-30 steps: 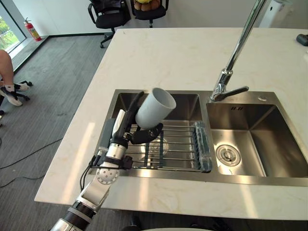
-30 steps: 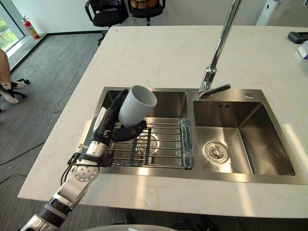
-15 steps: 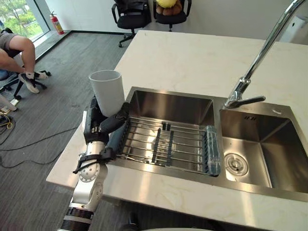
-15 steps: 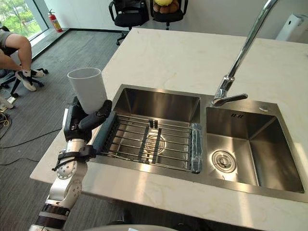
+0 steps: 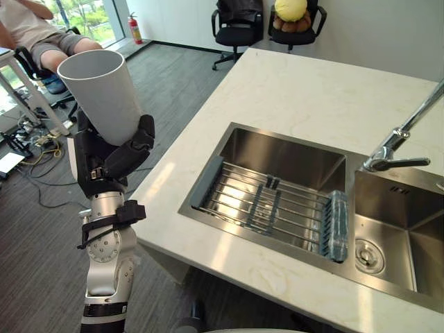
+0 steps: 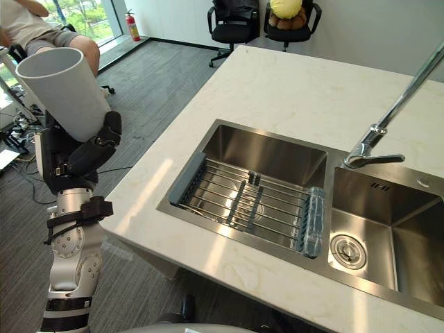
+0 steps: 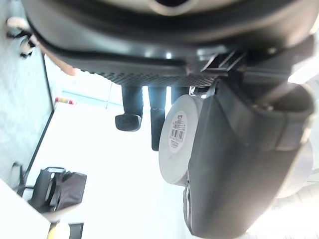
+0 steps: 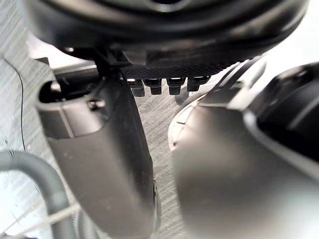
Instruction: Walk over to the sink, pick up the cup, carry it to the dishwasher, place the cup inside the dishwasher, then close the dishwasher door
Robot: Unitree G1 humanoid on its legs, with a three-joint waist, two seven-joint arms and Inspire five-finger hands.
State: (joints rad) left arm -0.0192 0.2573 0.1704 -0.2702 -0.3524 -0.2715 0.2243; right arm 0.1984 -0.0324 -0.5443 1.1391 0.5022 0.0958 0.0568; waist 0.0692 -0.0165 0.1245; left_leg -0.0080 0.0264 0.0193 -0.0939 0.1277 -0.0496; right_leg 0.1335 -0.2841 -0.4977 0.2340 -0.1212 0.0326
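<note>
A white cup [image 5: 104, 94] stands upright with its mouth up, held above the floor to the left of the counter's edge. My left hand [image 5: 104, 163] is shut on its lower part, thumb across the front. In the left wrist view the cup's labelled bottom [image 7: 178, 137] sits between the thumb [image 7: 234, 169] and the fingers [image 7: 149, 112]. The steel double sink [image 5: 277, 149] lies to the right, apart from the cup. My right hand [image 8: 99, 164] hangs idle over the grey floor with its fingers [image 8: 167, 84] straight.
A wire rack [image 5: 270, 208] with clear plastic wrapped round its right end lies in the left basin, and the tap [image 5: 399, 142] stands behind the basins. The marble counter [image 5: 312, 90] stretches back. Office chairs [image 5: 239, 21] stand at the back and a seated person [image 5: 41, 35] is at far left.
The view has swung left. My left hand has carried the cup from over the sink, past the counter's left edge, and turned it upright and higher.
</note>
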